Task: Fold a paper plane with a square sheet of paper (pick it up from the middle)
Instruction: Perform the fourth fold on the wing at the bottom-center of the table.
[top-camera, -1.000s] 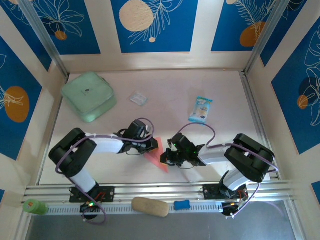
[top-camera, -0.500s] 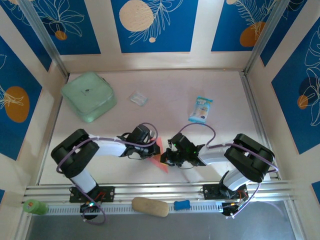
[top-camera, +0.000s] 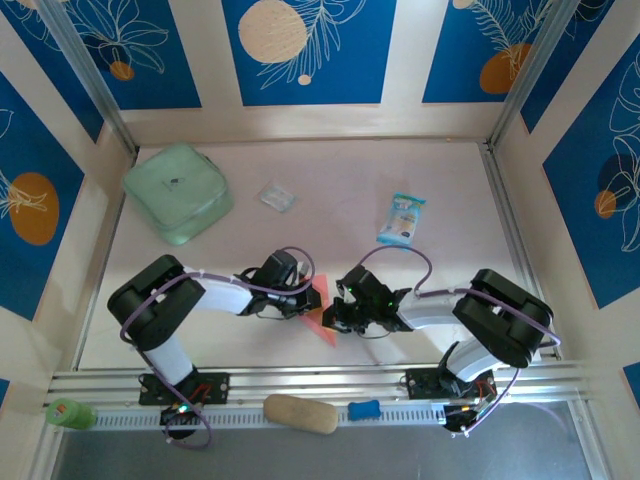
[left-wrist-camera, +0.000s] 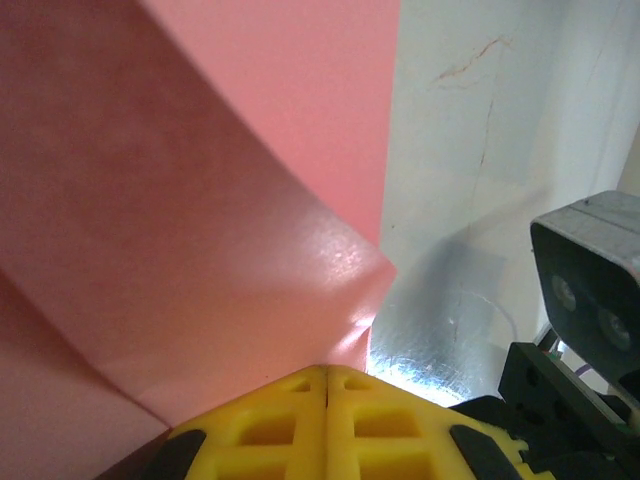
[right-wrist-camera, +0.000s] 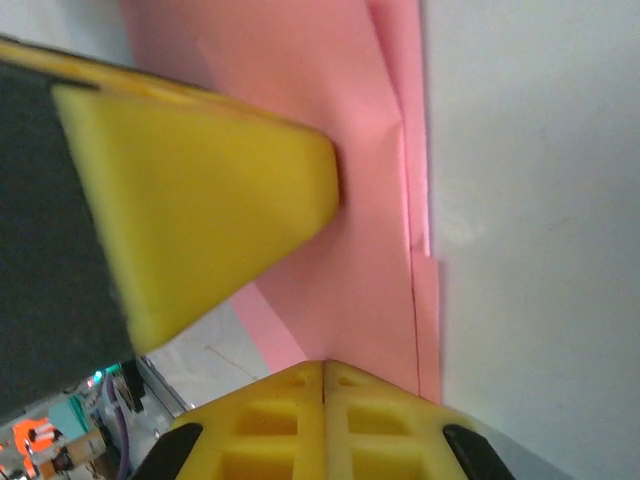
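My left gripper (top-camera: 306, 298) and right gripper (top-camera: 335, 315) pinch the pink paper (top-camera: 322, 326) between them.
Both sets of fingers are closed, tips nearly touching; the paper pokes out as a pointed sliver. Behind, on the table (top-camera: 330, 170), lie a mint-green pouch (top-camera: 177, 192), a clear wrapper (top-camera: 277, 197) and a blue-and-white snack packet (top-camera: 402, 218), well apart.

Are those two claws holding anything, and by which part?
Both seem shut on the partly folded pink paper: the left claw pinches it beside a crease, the right claw at its layered edge.

White-and-black arms (top-camera: 225, 295), purple cables (top-camera: 400, 249), yellow waffle-patterned claw fingers (left-wrist-camera: 270, 430).
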